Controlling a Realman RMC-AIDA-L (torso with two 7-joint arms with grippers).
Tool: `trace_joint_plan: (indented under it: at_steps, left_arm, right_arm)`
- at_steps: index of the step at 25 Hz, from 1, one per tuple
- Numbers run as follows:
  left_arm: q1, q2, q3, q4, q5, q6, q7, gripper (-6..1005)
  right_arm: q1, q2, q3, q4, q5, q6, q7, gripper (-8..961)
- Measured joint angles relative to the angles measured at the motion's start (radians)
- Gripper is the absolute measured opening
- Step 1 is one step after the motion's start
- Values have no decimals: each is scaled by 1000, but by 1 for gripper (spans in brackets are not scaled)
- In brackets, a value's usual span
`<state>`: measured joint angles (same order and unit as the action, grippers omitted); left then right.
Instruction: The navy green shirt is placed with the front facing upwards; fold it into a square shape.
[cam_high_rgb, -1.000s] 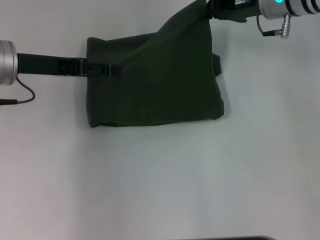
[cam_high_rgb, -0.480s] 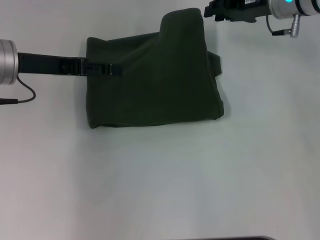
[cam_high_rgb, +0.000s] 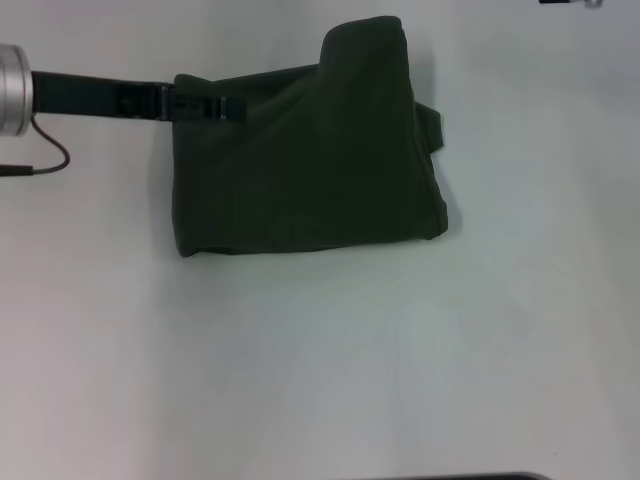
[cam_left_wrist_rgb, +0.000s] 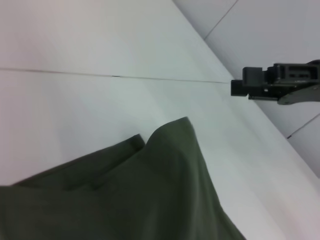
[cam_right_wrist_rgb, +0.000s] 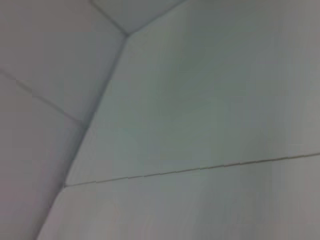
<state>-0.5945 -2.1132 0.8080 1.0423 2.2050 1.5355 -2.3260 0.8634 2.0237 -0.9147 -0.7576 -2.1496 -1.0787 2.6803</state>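
Observation:
The navy green shirt (cam_high_rgb: 310, 165) lies folded on the white table (cam_high_rgb: 320, 360) as a rough rectangle, plain side up. One corner stands up in a hump (cam_high_rgb: 365, 45) at its far right, and the lettering is hidden. My left gripper (cam_high_rgb: 205, 105) reaches in from the left, shut, with its tips over the shirt's far left corner and no cloth visibly caught. The left wrist view shows the shirt (cam_left_wrist_rgb: 165, 190) with its raised hump, and my right gripper (cam_left_wrist_rgb: 240, 86) hanging beyond it, apart from the cloth. In the head view that arm is only a sliver at the top right edge.
A small flap of cloth (cam_high_rgb: 436, 125) sticks out on the shirt's right side. White tabletop spreads in front of the shirt and to both sides. A dark edge (cam_high_rgb: 460, 476) runs along the bottom of the head view.
My right gripper let go of the raised shirt corner and pulled away up and right, almost out of the head view. The corner stays humped. My left gripper slid toward the shirt's far edge.

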Motion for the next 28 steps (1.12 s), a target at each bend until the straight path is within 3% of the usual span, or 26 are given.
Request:
trace_joint_plan:
  at_steps: [4, 10, 15, 22, 28]
  left_arm:
    - [-16, 4, -7, -6, 0, -2, 0, 847]
    - [-34, 36, -9, -27, -1, 23, -6, 848]
    - [-36, 50, -9, -56, 0, 19, 25, 848]
    - [-25, 32, 4, -62, 10, -54, 95, 848]
    - [-51, -5, 40, -120, 78, -291, 143, 848]
  right_arm:
    - [9, 6, -2, -3, -2, -33, -25, 529]
    - [-25, 3, -6, 2, -5, -123, -182, 528]
    - [-111, 33, 6, -8, 1, -164, -478, 527]
    - [-218, 62, 3, -30, 15, -142, -830, 534]
    - [-242, 65, 10, 2, 39, -78, -915, 533]
